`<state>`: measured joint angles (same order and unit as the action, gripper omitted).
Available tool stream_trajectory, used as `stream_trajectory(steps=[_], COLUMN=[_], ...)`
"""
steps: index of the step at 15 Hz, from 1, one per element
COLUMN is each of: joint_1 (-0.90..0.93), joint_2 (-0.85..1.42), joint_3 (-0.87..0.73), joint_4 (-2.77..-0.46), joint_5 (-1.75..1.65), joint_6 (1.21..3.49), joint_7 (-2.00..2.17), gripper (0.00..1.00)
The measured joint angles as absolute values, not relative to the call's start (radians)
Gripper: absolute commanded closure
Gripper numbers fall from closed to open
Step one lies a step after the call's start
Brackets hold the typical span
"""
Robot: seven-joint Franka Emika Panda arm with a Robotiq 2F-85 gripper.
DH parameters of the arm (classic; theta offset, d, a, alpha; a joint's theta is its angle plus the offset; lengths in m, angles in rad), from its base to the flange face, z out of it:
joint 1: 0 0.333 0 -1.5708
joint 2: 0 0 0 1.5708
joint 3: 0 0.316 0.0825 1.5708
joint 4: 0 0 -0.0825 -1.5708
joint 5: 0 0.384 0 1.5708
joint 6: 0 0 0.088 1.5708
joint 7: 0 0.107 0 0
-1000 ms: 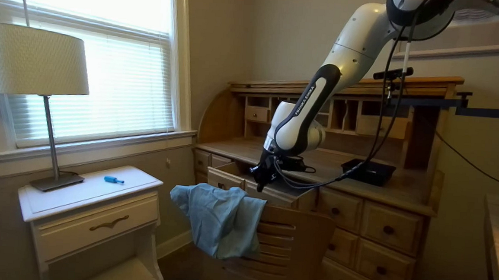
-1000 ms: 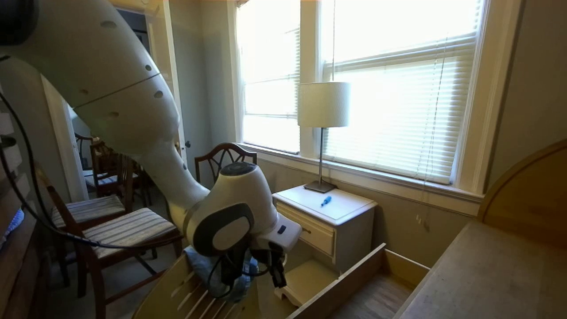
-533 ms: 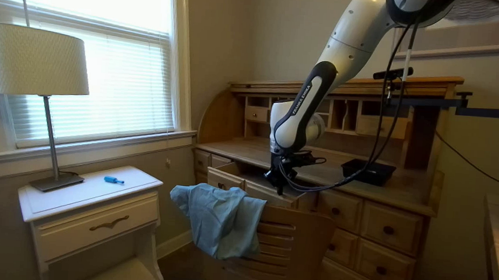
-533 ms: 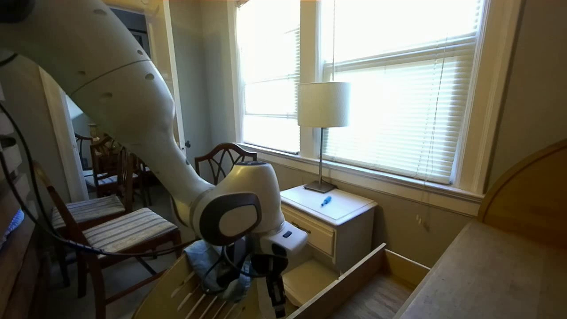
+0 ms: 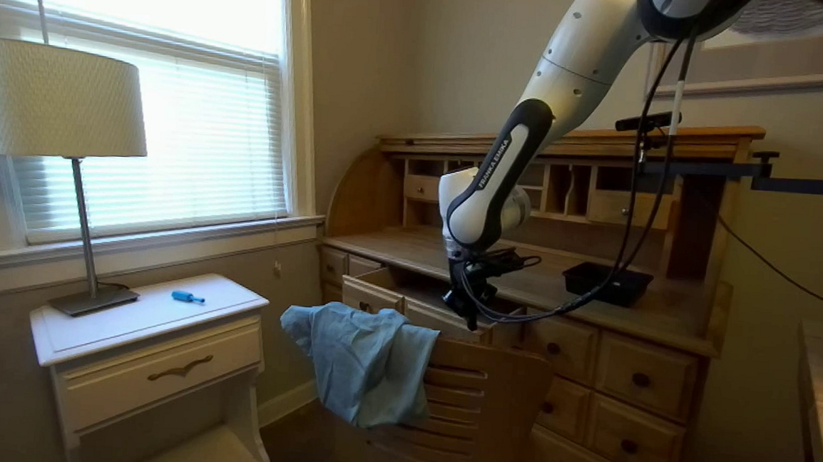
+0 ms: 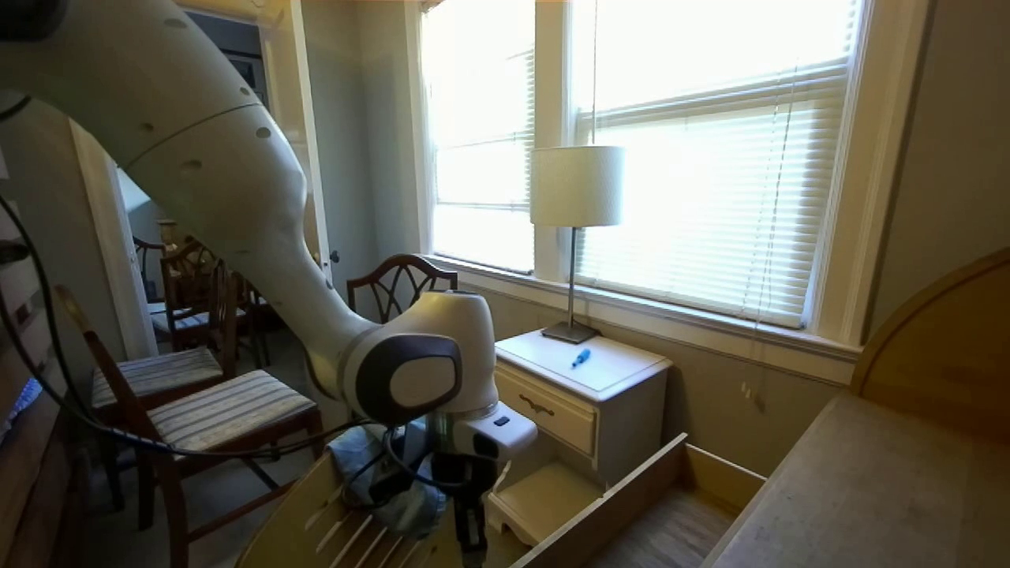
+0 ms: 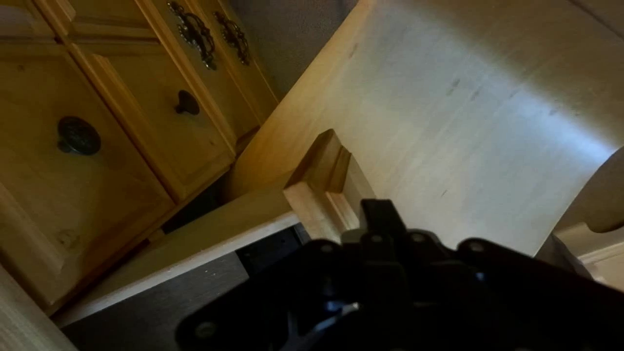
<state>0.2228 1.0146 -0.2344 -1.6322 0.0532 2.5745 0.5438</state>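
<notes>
Gripper fingers [image 7: 382, 217] are pressed together; the drawer front [image 7: 321, 187] is seen close by, at ten o'clock in the wrist view.

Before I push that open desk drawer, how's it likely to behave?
The drawer should feel stiff, since its wooden side looks straight and flat. It'll probably slide rather than tip, as it sits partly under the desktop. Its thick front suggests some weight.

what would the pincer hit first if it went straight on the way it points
Probably the wooden chair below the pincer, though depth is unclear and it might catch the open drawer's front panel first.
</notes>
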Motion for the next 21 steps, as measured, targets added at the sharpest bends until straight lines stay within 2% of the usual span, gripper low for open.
stream_trajectory(steps=[12,21], joint_1=[0.39,0.399], joint_2=[1.12,1.204], joint_3=[-0.362,-0.367], joint_4=[-1.501,-1.366], joint_5=[-0.153,-0.187], joint_6=[2.362,2.202], joint_7=[0.73,0.914], gripper=[1.0,1.0])
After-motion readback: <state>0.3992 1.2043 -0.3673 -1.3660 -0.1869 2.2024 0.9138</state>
